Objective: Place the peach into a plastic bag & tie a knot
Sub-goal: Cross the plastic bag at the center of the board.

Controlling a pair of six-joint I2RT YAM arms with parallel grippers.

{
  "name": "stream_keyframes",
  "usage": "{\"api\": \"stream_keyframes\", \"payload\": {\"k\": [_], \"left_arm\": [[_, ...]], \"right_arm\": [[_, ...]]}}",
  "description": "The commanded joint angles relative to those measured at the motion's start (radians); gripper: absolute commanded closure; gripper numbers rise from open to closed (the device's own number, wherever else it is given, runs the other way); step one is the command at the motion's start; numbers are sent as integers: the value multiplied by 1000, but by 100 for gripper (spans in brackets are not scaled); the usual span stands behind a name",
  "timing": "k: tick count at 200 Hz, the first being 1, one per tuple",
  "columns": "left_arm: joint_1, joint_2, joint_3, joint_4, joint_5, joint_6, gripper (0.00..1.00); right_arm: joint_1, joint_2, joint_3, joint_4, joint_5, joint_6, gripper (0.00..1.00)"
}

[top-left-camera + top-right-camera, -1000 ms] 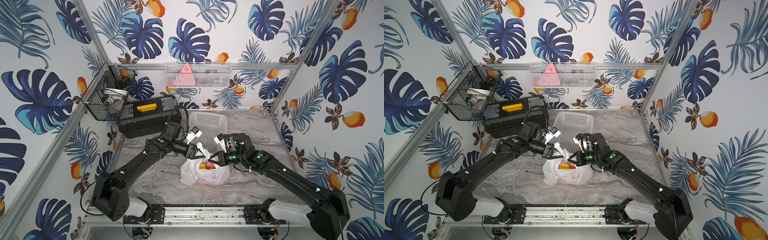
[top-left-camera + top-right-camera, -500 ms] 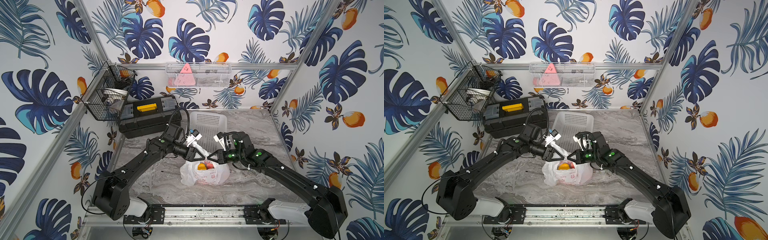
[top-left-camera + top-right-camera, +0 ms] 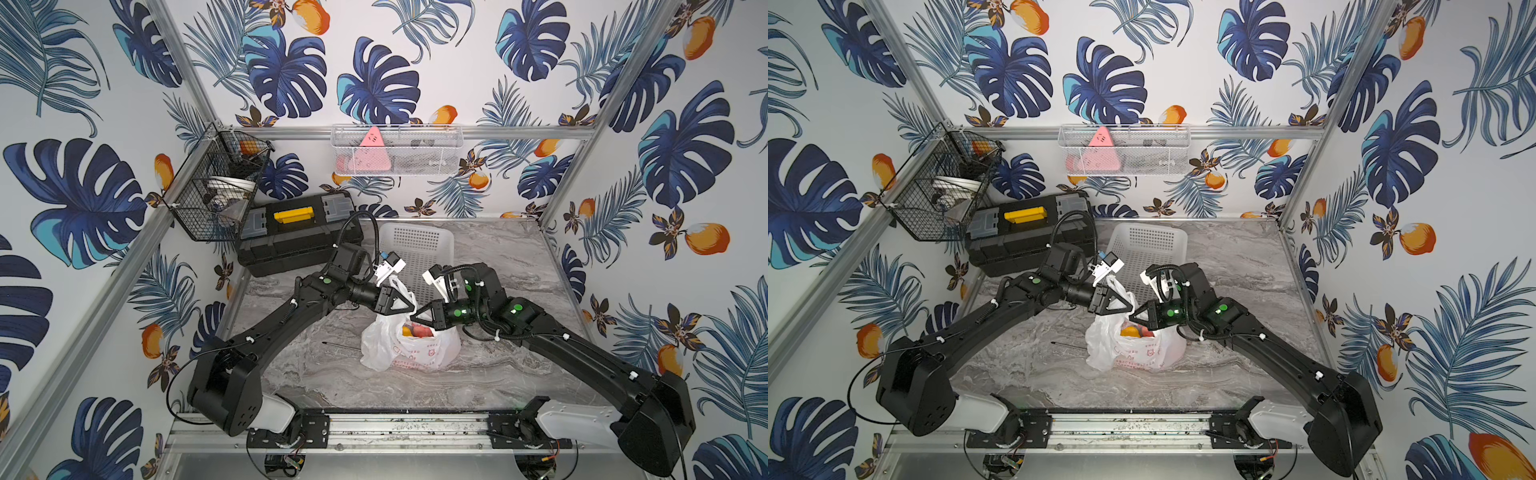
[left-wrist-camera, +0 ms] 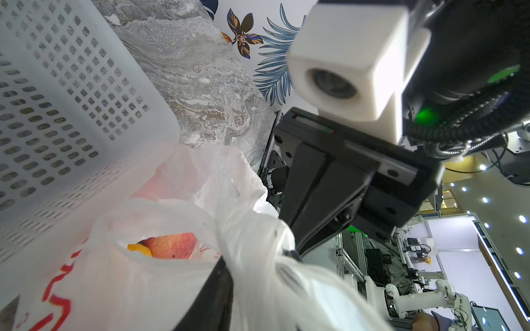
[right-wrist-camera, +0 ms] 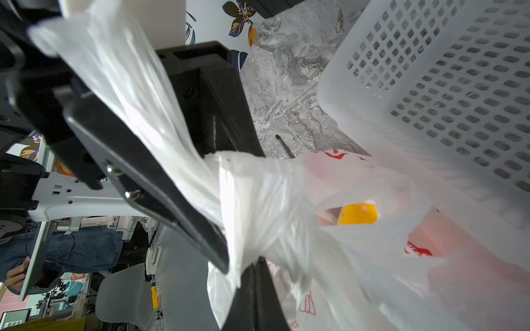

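The plastic bag (image 3: pixel 409 347) (image 3: pixel 1138 349), translucent white with red print, sits mid-table. The peach (image 4: pixel 172 246) (image 3: pixel 423 331) lies inside it beside an orange piece (image 5: pixel 357 213). Above the mouth the two handles cross in a loose knot (image 5: pixel 252 200). My left gripper (image 3: pixel 412 309) (image 4: pixel 258 283) has its jaws partly apart, with one handle strand (image 5: pixel 149 120) running between them. My right gripper (image 3: pixel 415 319) (image 5: pixel 255 266) is shut on the other handle at its fingertips, and the end hangs out beside them. The two gripper tips nearly touch.
A white perforated basket (image 3: pixel 415 245) stands just behind the bag. A black toolbox (image 3: pixel 291 237) is at the back left, under a wire basket (image 3: pixel 216 195) on the left wall. A mesh shelf (image 3: pixel 395 149) hangs on the back wall. A thin dark stick (image 3: pixel 340 345) lies left of the bag.
The two gripper tips have drawn together over the bag's mouth. The left jaws have narrowed around the handle strand. The right gripper has stayed shut.
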State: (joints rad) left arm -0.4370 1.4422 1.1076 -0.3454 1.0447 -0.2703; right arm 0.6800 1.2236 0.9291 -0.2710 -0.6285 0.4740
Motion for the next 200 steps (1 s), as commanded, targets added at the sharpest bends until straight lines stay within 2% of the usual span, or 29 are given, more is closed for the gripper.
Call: {"api": "stream_keyframes", "payload": {"k": [1, 58, 93, 116, 135, 168, 181, 200], "left_arm": [[1, 3, 9, 58, 33, -36, 67], [-6, 12, 11, 34, 29, -15, 74], [-33, 30, 32, -18, -14, 30, 63], [-45, 43, 38, -34, -36, 44, 63], [-45, 47, 44, -38, -44, 48, 69], [-46, 35, 67, -73, -71, 98, 92], [-45, 19, 60, -56, -69, 103, 97], [-45, 7, 48, -28, -52, 107, 100]], "right_arm": [[4, 13, -22, 13, 16, 0, 100], [4, 40, -18, 48, 31, -2, 100], [4, 43, -13, 44, 24, -3, 100], [4, 36, -18, 46, 26, 0, 100], [4, 33, -23, 47, 24, 2, 100], [3, 10, -29, 31, 21, -2, 100], [-2, -4, -19, -12, 34, -26, 100], [-18, -27, 4, -85, 38, -68, 89]]}}
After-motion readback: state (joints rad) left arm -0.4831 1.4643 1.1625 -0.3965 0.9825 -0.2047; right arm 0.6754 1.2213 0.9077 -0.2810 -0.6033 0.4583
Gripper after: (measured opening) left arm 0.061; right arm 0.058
